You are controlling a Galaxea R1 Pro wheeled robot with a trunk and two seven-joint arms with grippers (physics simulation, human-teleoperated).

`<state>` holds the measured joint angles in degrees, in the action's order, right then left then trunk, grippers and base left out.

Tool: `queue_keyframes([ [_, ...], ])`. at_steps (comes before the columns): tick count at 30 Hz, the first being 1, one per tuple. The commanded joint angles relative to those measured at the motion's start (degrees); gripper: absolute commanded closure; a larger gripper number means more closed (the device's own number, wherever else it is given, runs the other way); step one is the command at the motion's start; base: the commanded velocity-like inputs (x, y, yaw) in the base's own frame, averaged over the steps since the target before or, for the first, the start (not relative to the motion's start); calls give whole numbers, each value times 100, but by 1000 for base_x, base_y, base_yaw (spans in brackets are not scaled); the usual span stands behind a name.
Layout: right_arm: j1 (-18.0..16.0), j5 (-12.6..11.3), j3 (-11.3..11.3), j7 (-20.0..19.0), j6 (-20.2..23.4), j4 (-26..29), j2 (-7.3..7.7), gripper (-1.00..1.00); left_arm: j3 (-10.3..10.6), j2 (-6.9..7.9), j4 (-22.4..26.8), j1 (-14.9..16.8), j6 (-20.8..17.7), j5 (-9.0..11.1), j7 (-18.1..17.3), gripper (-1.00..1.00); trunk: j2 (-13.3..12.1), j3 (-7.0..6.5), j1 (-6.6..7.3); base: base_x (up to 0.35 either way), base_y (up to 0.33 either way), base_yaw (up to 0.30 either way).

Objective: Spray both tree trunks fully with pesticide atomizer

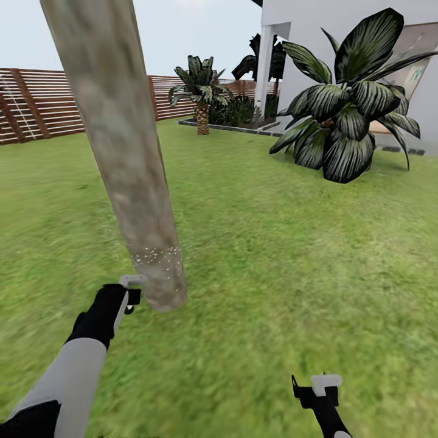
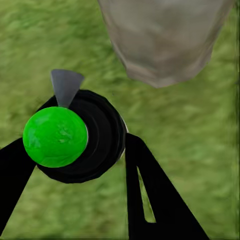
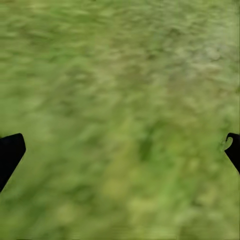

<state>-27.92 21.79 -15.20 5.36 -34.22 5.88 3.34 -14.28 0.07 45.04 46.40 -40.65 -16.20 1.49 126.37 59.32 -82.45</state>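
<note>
A thick, mottled grey-brown tree trunk (image 1: 131, 170) leans up from the grass just ahead of me, with a band of white specks (image 1: 158, 255) near its base. My left gripper (image 1: 126, 298) sits right beside the foot of the trunk. It is shut on the pesticide atomizer (image 2: 82, 137), a black round body with a bright green cap (image 2: 55, 136) and a grey nozzle (image 2: 65, 85). The trunk's base (image 2: 165, 40) is close in front of it. My right gripper (image 1: 319, 389) hangs low over bare grass, its fingers (image 3: 10, 150) wide apart and open with nothing between them.
A broad striped-leaf plant (image 1: 347, 121) stands at the right by the white house (image 1: 340, 36). A small palm (image 1: 201, 91) grows at the back near a white pillar (image 1: 264, 61). A brown slat fence (image 1: 36, 103) closes the lawn behind. Green lawn (image 1: 274, 255) lies to the right.
</note>
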Motion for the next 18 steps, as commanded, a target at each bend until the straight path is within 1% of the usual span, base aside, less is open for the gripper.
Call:
queue_keyframes([
  [1,-3,62,-18,38,-15,-6,0,-100,0,-27,5,0,-24,-22,17,100,2,5,0,98,-178,184],
  [3,-3,62,-18,39,-15,-8,0,-100,-1,-52,4,-6,-22,-23,18,100,2,5,0,124,-218,70],
  [7,-3,62,-18,36,-15,-8,0,-100,3,-38,4,-16,-25,-28,8,100,2,5,0,128,-242,9],
  [12,-3,62,-18,35,-15,-4,0,-100,4,-34,4,-17,-31,-49,1,100,2,5,0,16,-270,0],
  [18,-3,62,-18,35,-15,0,0,-100,-24,-8,4,-142,-31,-48,9,100,2,5,0,0,-274,0],
])
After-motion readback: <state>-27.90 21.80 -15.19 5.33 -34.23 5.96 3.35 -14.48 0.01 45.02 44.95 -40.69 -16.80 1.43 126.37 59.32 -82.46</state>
